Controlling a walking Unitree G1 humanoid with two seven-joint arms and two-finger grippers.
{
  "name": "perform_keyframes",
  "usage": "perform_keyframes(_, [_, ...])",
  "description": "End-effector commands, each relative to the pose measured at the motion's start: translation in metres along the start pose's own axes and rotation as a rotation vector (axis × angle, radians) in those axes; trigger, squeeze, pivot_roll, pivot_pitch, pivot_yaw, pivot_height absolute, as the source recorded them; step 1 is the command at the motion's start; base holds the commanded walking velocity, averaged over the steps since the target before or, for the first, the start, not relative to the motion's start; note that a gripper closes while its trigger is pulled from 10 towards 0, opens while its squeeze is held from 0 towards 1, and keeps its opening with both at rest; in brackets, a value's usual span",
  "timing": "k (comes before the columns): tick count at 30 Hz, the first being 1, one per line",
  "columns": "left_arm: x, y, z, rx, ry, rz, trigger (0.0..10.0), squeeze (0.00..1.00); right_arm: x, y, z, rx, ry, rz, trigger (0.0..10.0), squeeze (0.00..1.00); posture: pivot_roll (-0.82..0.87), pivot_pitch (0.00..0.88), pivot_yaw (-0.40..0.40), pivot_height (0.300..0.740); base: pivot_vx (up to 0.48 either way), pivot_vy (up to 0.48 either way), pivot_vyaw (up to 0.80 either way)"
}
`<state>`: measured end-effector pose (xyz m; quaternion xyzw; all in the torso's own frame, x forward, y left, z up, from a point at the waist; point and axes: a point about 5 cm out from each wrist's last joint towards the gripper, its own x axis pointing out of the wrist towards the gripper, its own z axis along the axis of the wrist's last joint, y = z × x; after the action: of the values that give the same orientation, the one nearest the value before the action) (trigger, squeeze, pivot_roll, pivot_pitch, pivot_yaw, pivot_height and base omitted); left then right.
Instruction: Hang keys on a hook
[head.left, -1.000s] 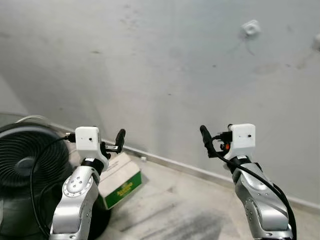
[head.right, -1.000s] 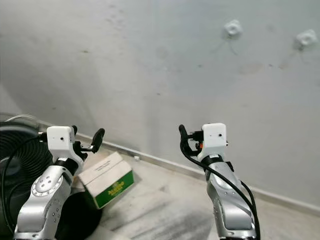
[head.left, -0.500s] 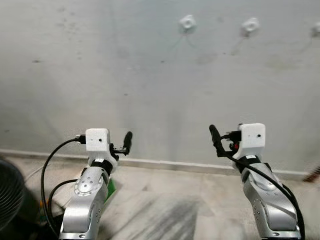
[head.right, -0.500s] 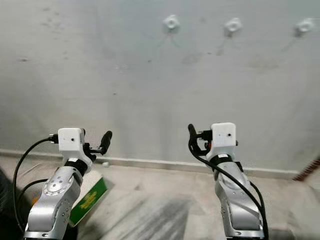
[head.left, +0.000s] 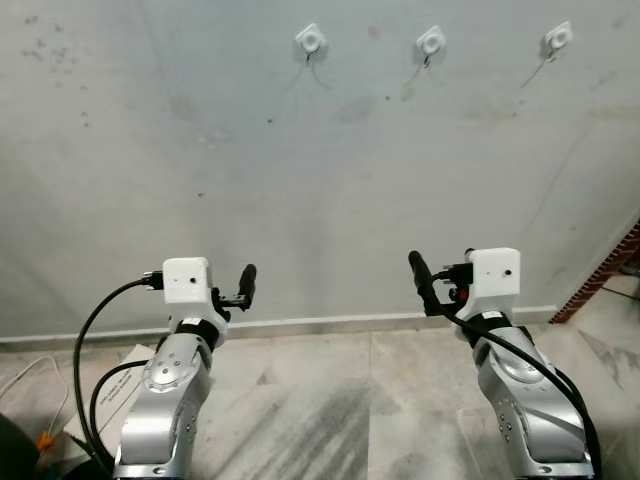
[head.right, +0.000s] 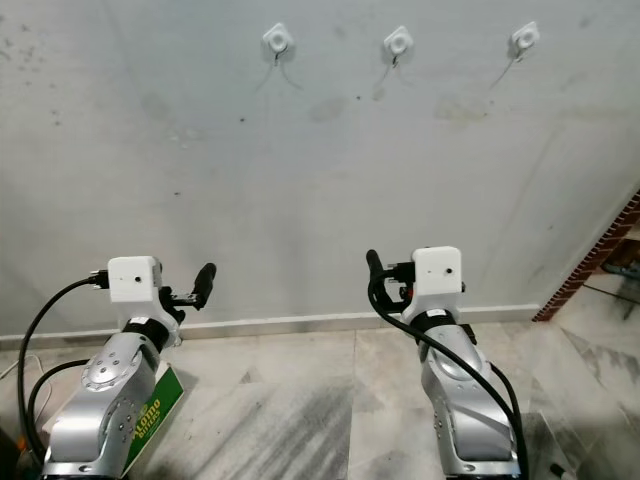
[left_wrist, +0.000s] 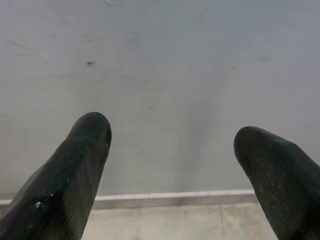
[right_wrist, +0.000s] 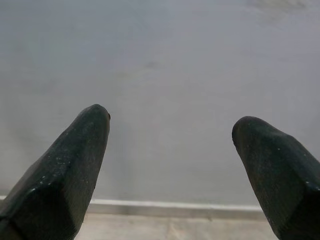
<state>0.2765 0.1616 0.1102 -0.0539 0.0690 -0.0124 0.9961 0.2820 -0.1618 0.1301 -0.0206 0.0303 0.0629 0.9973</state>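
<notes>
Grey wall (head.left: 200, 150), three white hooks (head.left: 431, 41).

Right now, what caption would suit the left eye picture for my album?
Both open grippers, left and right, raised before a grey wall bearing three white hooks above.

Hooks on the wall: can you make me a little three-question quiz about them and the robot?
1. How many white hooks are on the grey wall?
2. True or false: the left end effector is holding keys.
3. Which is right? A) The hooks sit high above both end effectors. B) The hooks sit down by the floor. C) The right end effector is touching a hook.

Key: 1. Three, in a row. 2. False; its fingers are spread open with nothing between them. 3. A.
</notes>
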Motion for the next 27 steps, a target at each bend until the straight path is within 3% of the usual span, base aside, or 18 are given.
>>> perform_keyframes(1, [0.0008, -0.0037, 0.0012, -0.006, 0.006, -0.006, 10.0, 0.00, 0.0001, -0.0022, 0.0044, -0.003, -0.011, -0.006, 10.0, 0.00, 0.00, 0.057, 0.047, 0.740, 0.000, 0.000, -0.80])
perform_keyframes(19, [0.0008, -0.0011, -0.0004, -0.018, 0.024, 0.021, 10.0, 0.00, 0.0022, 0.0011, 0.0034, 0.001, -0.008, 0.009, 10.0, 0.00, 0.00, 0.055, 0.041, 0.740, 0.000, 0.000, -0.69])
perform_keyframes(27, [0.0006, -0.0012, -0.0018, -0.037, 0.034, 0.036, 10.0, 0.00, 0.0027, 0.0000, 0.0037, -0.003, -0.007, 0.011, 10.0, 0.00, 0.00, 0.050, 0.038, 0.740, 0.000, 0.000, 0.00])
